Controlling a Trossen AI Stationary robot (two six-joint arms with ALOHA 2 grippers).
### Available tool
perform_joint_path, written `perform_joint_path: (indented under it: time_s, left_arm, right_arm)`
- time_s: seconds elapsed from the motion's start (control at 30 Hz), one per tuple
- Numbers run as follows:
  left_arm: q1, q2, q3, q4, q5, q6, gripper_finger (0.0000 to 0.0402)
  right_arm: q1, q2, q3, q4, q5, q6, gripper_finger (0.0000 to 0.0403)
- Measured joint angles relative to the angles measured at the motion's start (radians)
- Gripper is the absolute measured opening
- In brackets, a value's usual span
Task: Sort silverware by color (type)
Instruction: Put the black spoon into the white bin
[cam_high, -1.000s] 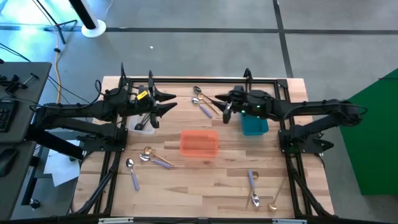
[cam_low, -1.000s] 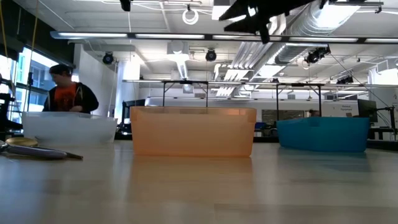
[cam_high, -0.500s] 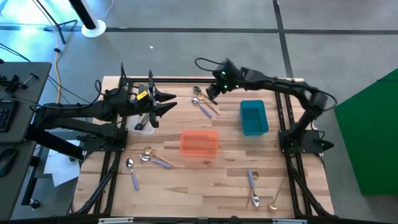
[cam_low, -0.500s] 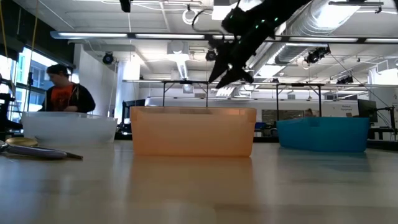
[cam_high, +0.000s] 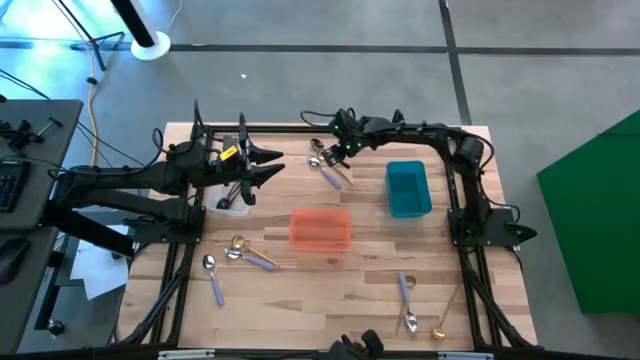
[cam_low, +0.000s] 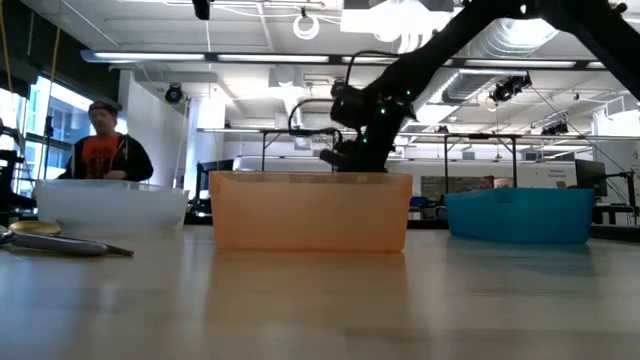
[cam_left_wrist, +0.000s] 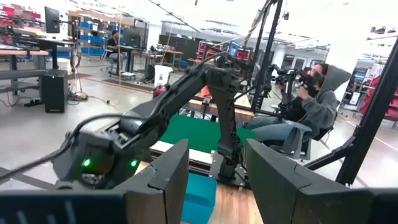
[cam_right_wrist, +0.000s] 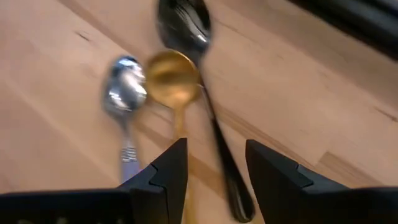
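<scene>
Gold spoon (cam_right_wrist: 172, 78) handle — mostly visible (by right hand (cam_right_wrist: 211, 171))

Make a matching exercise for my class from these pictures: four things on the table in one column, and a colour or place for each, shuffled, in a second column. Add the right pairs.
Things
1. middle bin
2. bin by the right arm
3. right gripper
4. left gripper

Descriptions
A. teal
B. open, over the three spoons at the table's far edge
C. orange
D. open, raised near the clear bin

Pairs: 1-C, 2-A, 3-B, 4-D
</scene>
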Motion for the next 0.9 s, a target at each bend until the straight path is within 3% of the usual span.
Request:
perform_joint_path:
  time_s: [0.37,0.6,0.9]
  left_arm:
    - [0.0,0.0,0.0,0.0,-0.001,-0.001,0.0146]
    - [0.0,0.0,0.0,0.0,-0.001,-0.002,0.0146]
    - [0.0,0.0,0.0,0.0,-0.001,-0.002,0.0146]
  right_arm:
    - [0.013,0.056,-0.002,-0.005,-0.007,-0.021,0.0146]
    - [0.013,0.061,-0.001,-0.018,0.09,-0.038,0.0146]
    - [0.014,0.06,-0.001,-0.072,0.097,-0.08,0.0125]
